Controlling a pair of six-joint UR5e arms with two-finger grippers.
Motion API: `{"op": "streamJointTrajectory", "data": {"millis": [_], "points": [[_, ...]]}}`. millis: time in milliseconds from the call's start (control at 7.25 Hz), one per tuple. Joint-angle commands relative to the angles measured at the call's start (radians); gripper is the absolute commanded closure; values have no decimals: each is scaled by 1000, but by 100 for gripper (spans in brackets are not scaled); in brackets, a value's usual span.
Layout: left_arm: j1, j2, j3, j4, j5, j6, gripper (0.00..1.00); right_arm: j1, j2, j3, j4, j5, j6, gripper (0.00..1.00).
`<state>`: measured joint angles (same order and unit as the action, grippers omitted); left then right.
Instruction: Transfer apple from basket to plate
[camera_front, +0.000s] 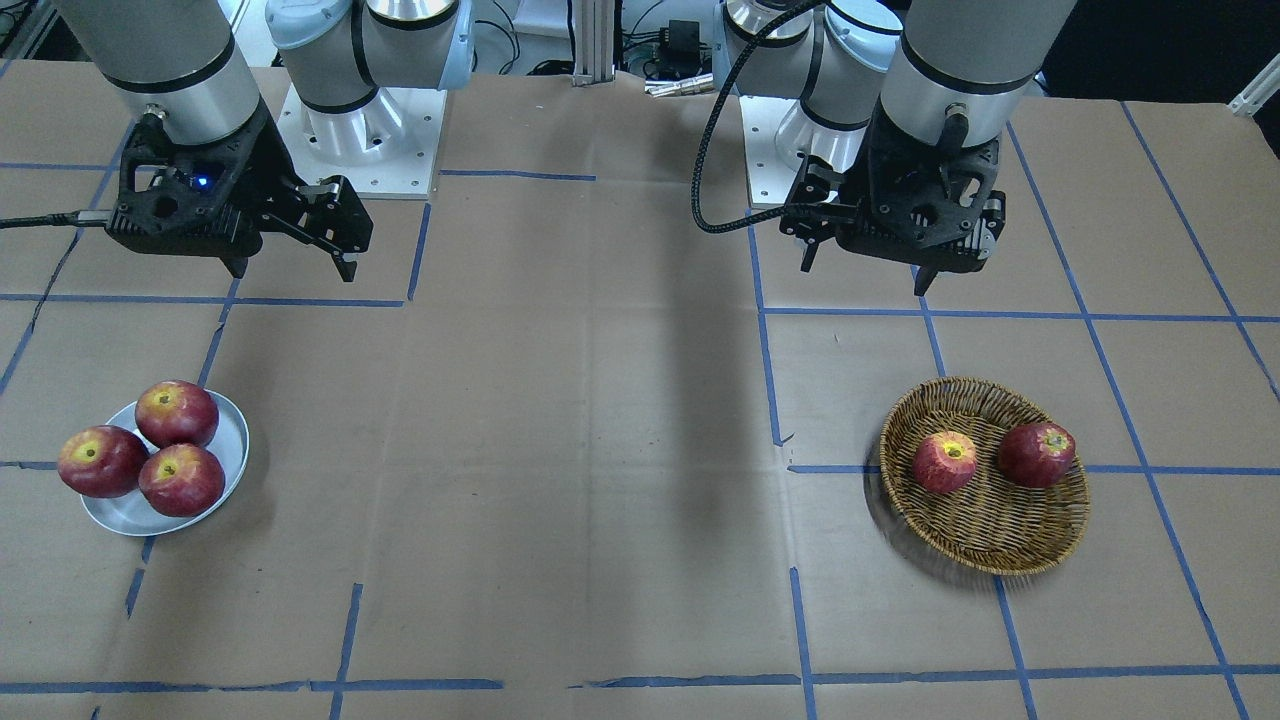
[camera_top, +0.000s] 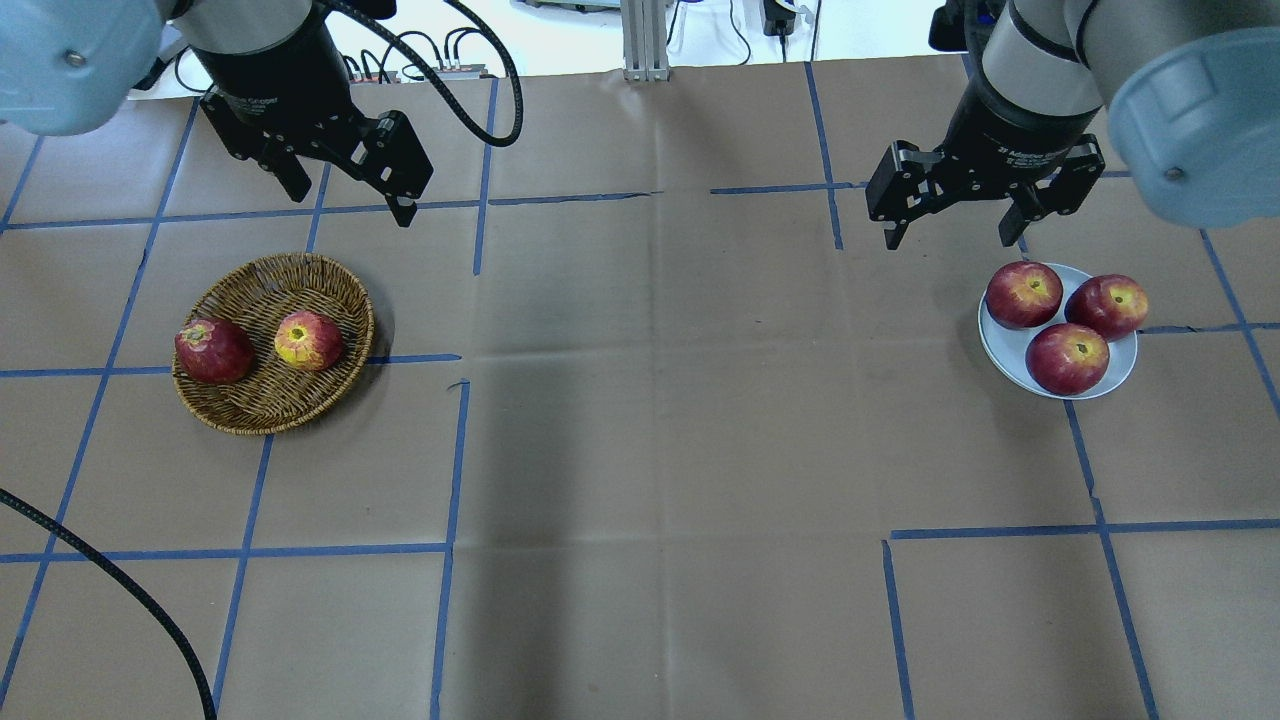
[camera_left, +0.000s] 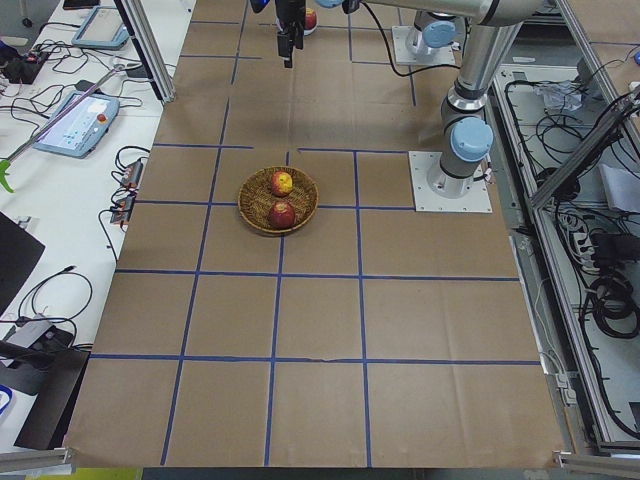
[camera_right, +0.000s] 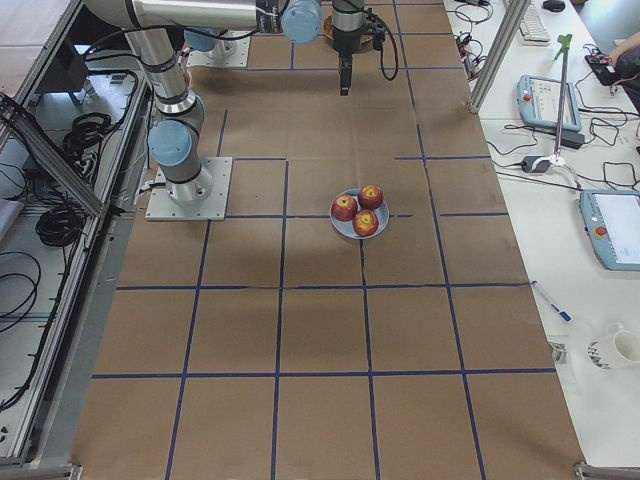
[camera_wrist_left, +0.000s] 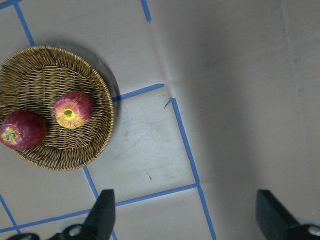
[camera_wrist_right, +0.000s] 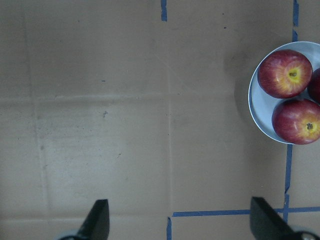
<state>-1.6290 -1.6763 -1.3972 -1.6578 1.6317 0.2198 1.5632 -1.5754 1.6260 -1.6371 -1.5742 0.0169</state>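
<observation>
The lighter pinkish-red apple (camera_top: 308, 340) with a yellow stem patch lies in the wicker basket (camera_top: 270, 268), beside a darker red apple (camera_top: 213, 351). It also shows in the front view (camera_front: 944, 462) and the left wrist view (camera_wrist_left: 73, 109). The metal plate (camera_top: 1001, 340) on the other side holds three dark red apples. My left gripper (camera_top: 350, 200) is open and empty, hovering above and behind the basket. My right gripper (camera_top: 950, 240) is open and empty, hovering just behind the plate (camera_wrist_right: 256, 107).
The table is covered in brown cardboard with a blue tape grid. A black cable (camera_top: 110, 580) runs across the near left corner. The arm bases (camera_front: 350, 140) stand at the back edge. Operator desks with tablets (camera_right: 545, 100) flank the table's far side.
</observation>
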Motion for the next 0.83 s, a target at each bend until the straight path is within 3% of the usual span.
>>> {"op": "streamJointTrajectory", "data": {"millis": [0,138,414,690], "points": [[3,9,-25,-20,4,-7,1,0,0,0,0,0,0,0],[3,0,-32,-13,4,1,1,0,0,0,-1,0,0,0],[24,-63,-74,117,4,66,2,0,0,0,0,0,0,0],[143,-74,-199,188,0,186,7,0,0,0,0,0,0,0]]}}
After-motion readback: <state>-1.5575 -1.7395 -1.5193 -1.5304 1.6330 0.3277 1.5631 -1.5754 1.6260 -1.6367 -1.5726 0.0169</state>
